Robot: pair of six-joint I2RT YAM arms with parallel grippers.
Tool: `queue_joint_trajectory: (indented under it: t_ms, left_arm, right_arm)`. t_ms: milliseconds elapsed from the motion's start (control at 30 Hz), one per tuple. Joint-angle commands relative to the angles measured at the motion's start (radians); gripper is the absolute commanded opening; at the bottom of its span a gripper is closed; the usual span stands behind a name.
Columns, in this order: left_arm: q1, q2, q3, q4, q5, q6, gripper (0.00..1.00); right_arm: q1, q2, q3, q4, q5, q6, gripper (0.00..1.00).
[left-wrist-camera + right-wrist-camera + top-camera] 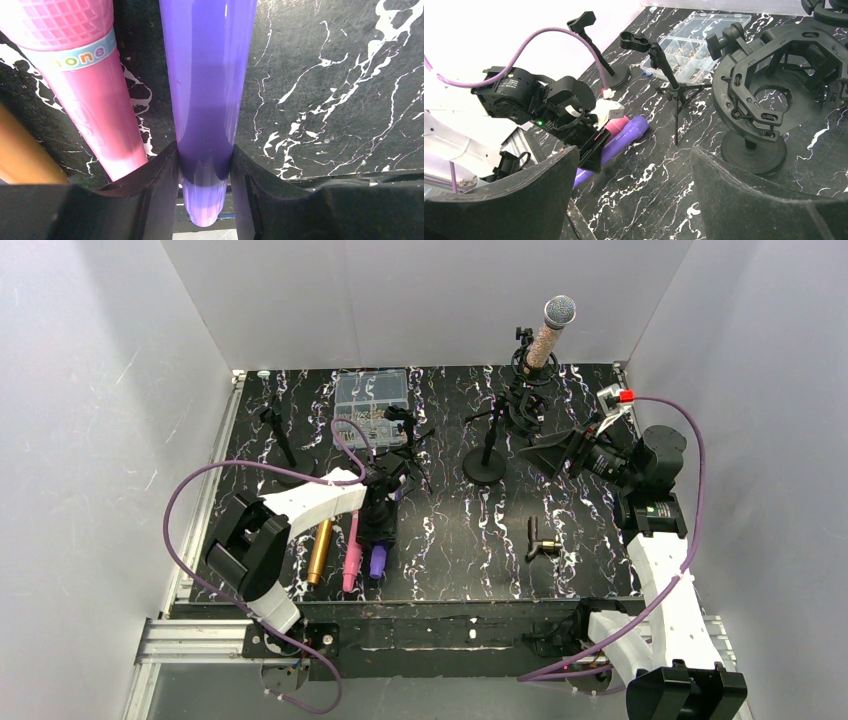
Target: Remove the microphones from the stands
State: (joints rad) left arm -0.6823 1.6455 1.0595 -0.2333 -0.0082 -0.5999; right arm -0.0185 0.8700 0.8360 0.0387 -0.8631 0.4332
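Black, white-veined bench (470,570) boxed in by white walls (100,390) at the left, back and right, with a black rail (450,635) along its near edge. Stands crowd the back half. The broadest bare stretch runs across the front centre and right, around a small black clip (540,540).

At the back right, a tan mic (552,328) with a silver mesh head and glittery handle sits tilted in its stand (535,368), head uppermost against the back wall. The right tool (634,165) hangs near that stand, fingers spread wide and holding nothing, facing a ring-shaped shock mount (769,95).

Front left, the left tool (204,160) is clamped on a glossy purple mic (207,75) lying flat. A pink mic (352,555) lies just beside it, then a gold mic (320,552) nearer the bench's left edge.
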Motion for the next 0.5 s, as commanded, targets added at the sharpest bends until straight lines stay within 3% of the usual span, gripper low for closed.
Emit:
queue_joint_trajectory:
  t_ms: [0, 267, 467]
  left_arm:
    - [0.006, 0.000, -0.032, -0.103, -0.018, -0.007, 0.00]
    - [0.005, 0.026, -0.043, -0.096, -0.015, -0.004, 0.00]
    - [0.006, 0.031, -0.076, -0.098, -0.016, -0.003, 0.16]
  right_arm:
    - [-0.003, -0.017, 0.025, 0.065, -0.008, 0.008, 0.90]
    - [-0.005, -0.021, 0.026, 0.079, -0.011, 0.024, 0.90]
    - [-0.007, -0.027, 0.017, 0.088, -0.007, 0.023, 0.90]
